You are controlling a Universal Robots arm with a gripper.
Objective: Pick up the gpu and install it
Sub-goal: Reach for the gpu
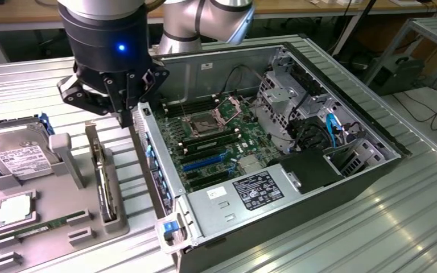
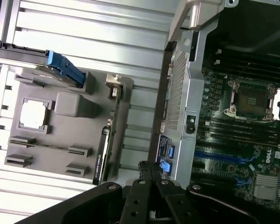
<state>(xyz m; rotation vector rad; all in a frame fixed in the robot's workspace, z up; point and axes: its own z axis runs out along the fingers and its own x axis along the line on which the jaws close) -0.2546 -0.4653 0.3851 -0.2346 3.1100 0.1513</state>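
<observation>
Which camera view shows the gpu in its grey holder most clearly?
The exterior view: the gpu stands on edge in the grey holder, with some of its side showing. The wrist view gives the gpu as just a thin dark edge.

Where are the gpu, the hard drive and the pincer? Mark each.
gpu [image 1: 104, 182]: exterior view, upper edge of the card.
hard drive [image 1: 17, 154]: exterior view, its white label.
pincer [image 1: 127, 124]: exterior view, the shut fingertips.

Hard drive [image 1: 15, 154], processor [image 1: 15, 209] and memory stick [image 1: 44, 226] rest in grey tray [image 1: 63, 196].
</observation>
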